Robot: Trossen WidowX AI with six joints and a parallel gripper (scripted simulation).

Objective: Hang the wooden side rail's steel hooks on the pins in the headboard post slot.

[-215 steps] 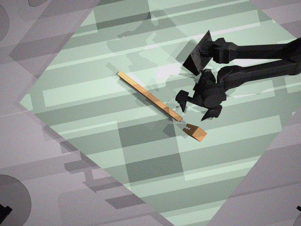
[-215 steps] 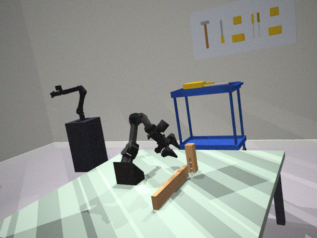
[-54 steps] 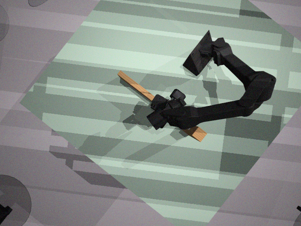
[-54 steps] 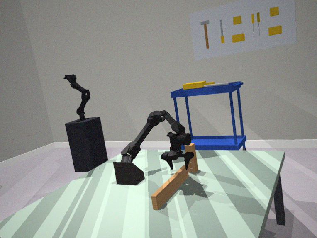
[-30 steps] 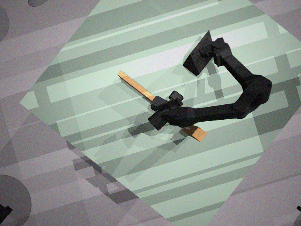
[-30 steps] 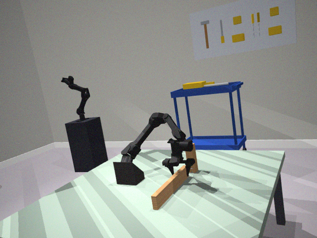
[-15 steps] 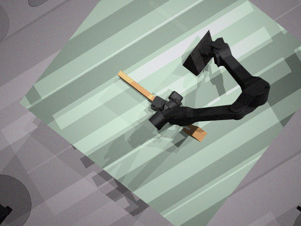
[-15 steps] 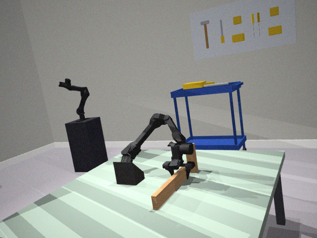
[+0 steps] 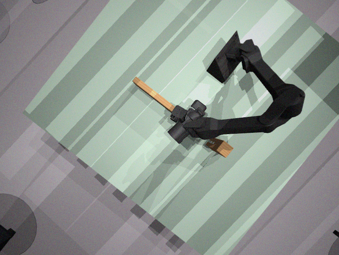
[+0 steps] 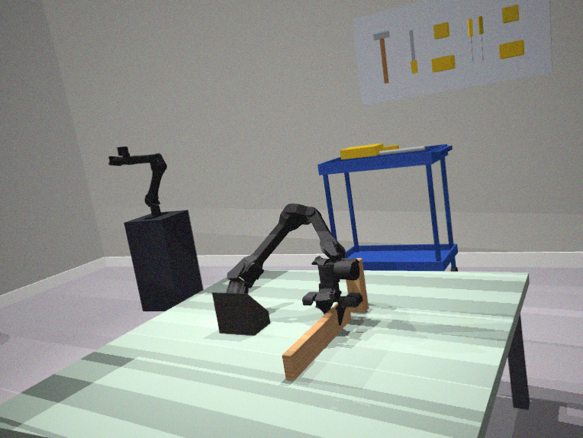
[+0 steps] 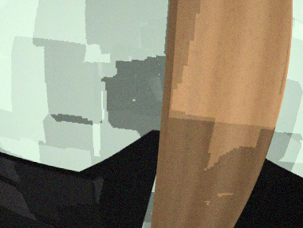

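The wooden side rail [image 9: 153, 93] [image 10: 313, 341] [image 11: 231, 72] lies on edge on the table, its near end in the exterior view down on the table top. The headboard post [image 9: 226, 150] [image 10: 362, 285] stands upright beyond the rail's other end. Small light marks show on its dark side in the top view; hooks and pins cannot be made out. My gripper [image 10: 333, 316] [image 11: 186, 141] points down over the rail, toward its post end, with one finger against each side. It is shut on the rail. The arm hides the rail's post end in the top view.
The arm's black base [image 9: 224, 60] [image 10: 239, 315] stands on the table to one side of the rail. The forearm [image 9: 241, 125] passes close beside the post in the top view. A blue cart [image 10: 386, 162] and another arm on a dark pedestal [image 10: 162, 259] stand off the table.
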